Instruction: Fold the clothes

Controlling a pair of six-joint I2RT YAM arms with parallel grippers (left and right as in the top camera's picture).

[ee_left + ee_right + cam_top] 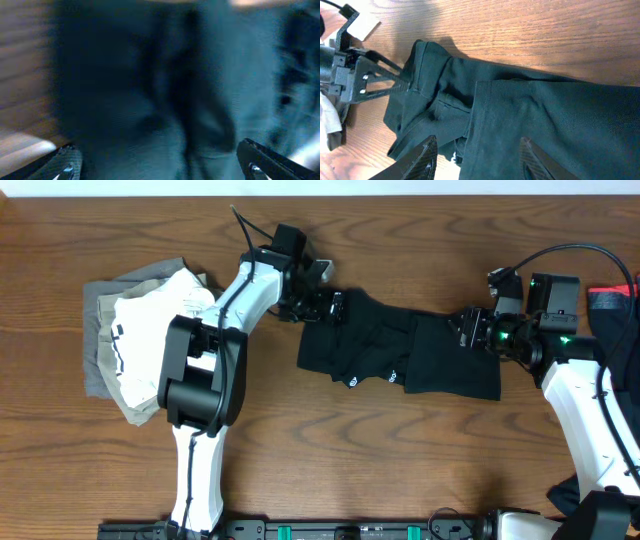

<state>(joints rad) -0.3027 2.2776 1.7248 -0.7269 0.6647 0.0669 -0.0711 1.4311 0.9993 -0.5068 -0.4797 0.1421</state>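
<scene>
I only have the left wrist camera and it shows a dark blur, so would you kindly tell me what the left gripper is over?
Observer: The left gripper sits at the left end of a black shirt lying bunched mid-table.
Operator: Where is the other one?
Observer: The right gripper is at the shirt's right end, jaws open above the fabric.
Operator: Anything else nearby?
Observer: A pile of white and grey clothes lies left of the shirt, partly hidden by the left arm.
</scene>
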